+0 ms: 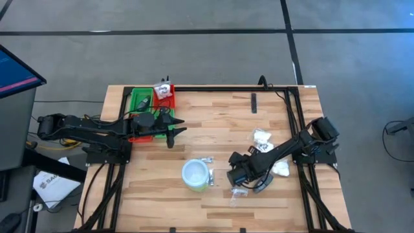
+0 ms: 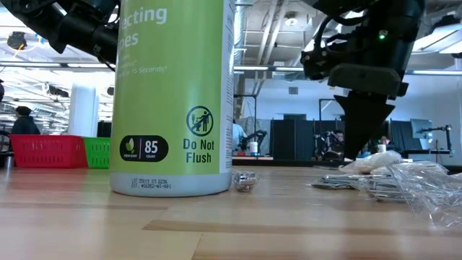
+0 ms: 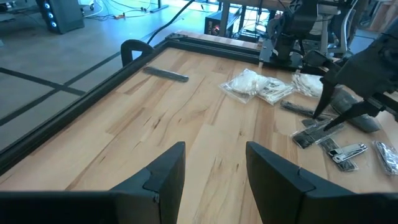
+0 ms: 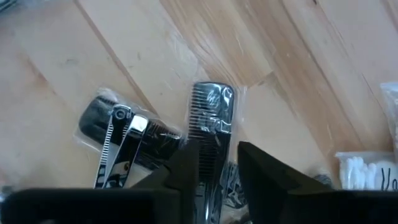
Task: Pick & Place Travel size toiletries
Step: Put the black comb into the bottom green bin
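The travel size toiletries lie scattered on the right half of the wooden table. They include white packets (image 1: 262,136), a dark stick (image 1: 253,102), clear sachets (image 1: 238,193), a nail clipper (image 4: 121,146) and a black comb in a clear sleeve (image 4: 211,112). My right gripper (image 4: 214,155) points steeply down over the comb. It is open, with one finger on each side of the comb's near end. My left gripper (image 3: 214,168) hangs open above bare wood beside the red and green tray (image 1: 152,103), holding nothing. My right gripper straddles the comb's lower end (image 4: 208,186) from above, and the comb lies flat on the table. I cannot tell whether either finger touches it.
A round white tub with a green side (image 1: 196,175) stands upright just left of my right gripper, with a small sachet (image 2: 244,180) at its foot. The tray sits at the far left. A black frame rail (image 3: 134,50) borders the table. Bare wood lies between the two arms.
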You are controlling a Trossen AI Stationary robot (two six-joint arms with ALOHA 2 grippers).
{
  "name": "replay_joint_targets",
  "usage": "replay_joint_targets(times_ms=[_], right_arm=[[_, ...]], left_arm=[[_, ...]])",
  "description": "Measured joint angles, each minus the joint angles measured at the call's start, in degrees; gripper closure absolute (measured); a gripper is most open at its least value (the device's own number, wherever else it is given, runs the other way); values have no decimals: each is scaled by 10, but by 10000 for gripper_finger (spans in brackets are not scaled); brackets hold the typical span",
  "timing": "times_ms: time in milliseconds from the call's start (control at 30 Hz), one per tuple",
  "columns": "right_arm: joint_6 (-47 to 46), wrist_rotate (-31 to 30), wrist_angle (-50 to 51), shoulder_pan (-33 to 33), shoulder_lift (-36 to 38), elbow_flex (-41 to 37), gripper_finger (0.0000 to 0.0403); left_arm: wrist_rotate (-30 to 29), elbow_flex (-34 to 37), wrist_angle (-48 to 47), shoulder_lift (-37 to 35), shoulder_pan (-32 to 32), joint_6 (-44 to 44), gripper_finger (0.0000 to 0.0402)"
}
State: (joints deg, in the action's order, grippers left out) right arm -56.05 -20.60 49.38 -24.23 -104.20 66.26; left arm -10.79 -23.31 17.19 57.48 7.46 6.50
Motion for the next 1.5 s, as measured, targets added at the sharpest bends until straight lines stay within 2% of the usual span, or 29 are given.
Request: replay_joint_targets(times_ms=[300, 567, 833, 1033, 1233, 1333, 1500], right_arm=[[-29, 0, -4, 0, -2, 0, 202], [-55, -3, -36, 0, -2, 0, 174], [-90, 3, -39, 3, -31, -26, 177], [-91, 35, -67, 11, -54, -30, 178], [-74, 42, -90, 15, -63, -30, 184], [-74, 44, -92, 16, -64, -30, 210], [-68, 49, -96, 15, -64, -30, 296]], left_arm=[[-2, 0, 0, 0, 0, 0, 243], [-2, 0, 0, 0, 0, 0, 243], [-2, 4, 2, 0, 0, 0, 243], [-1, 9, 5, 0, 0, 0, 243], [1, 9, 12, 0, 0, 0, 243], [1, 9, 12, 0, 0, 0, 243], [0, 9, 13, 0, 0, 0, 243]])
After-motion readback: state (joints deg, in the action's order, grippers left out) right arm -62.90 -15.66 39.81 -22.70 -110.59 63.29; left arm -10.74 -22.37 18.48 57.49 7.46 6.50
